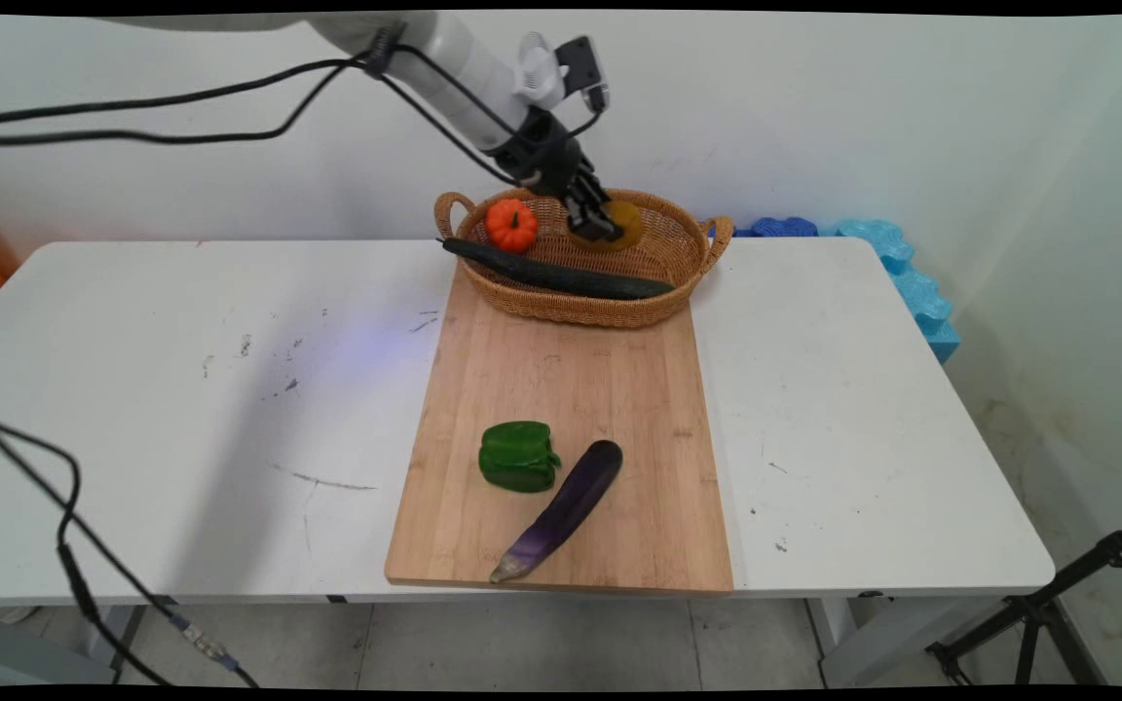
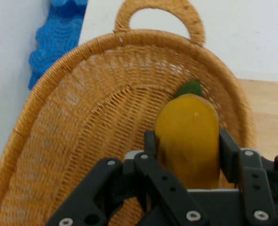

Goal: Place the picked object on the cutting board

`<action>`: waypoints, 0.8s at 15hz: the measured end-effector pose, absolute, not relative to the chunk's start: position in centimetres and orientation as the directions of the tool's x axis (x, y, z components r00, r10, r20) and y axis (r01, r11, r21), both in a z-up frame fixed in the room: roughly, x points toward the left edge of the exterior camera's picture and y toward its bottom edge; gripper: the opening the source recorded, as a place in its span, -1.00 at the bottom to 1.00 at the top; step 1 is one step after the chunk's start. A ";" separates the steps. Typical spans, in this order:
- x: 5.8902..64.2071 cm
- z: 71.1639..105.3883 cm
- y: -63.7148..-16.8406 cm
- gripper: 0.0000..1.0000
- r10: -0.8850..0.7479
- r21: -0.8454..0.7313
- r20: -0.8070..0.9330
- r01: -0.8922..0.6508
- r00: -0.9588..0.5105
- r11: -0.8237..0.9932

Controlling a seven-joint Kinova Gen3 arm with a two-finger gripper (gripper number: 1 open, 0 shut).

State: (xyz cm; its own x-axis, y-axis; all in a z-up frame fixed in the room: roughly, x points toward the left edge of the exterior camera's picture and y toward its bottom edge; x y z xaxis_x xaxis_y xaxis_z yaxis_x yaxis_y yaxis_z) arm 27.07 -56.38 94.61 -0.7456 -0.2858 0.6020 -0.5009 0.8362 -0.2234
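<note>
The hand [image 2: 188, 155] reaches into the wicker basket [image 1: 678, 255], its 2 fingers [image 2: 151, 141] closed on either side of a yellow pepper [image 2: 188, 141] with a green stem, which sits in the basket's far part. The pepper looks smooth, light and probably a little slippery; its broad middle, where the fingers sit, seems the surest hold. Also in the basket: a small orange pumpkin [image 1: 511, 225] and a long cucumber [image 1: 561, 275]. No writing is legible.
</note>
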 end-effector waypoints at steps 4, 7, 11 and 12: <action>28.7 95.9 -51.8 -1.00 -0.298 -0.201 0.592 -0.496 -0.748 0.845; 29.8 96.3 -48.4 -1.00 -0.314 -0.170 0.582 -0.490 -0.750 0.855; 31.1 96.2 -44.2 -1.00 -0.345 -0.119 0.564 -0.487 -0.750 0.865; 31.5 96.0 -43.1 -1.00 -0.356 -0.105 0.558 -0.489 -0.750 0.866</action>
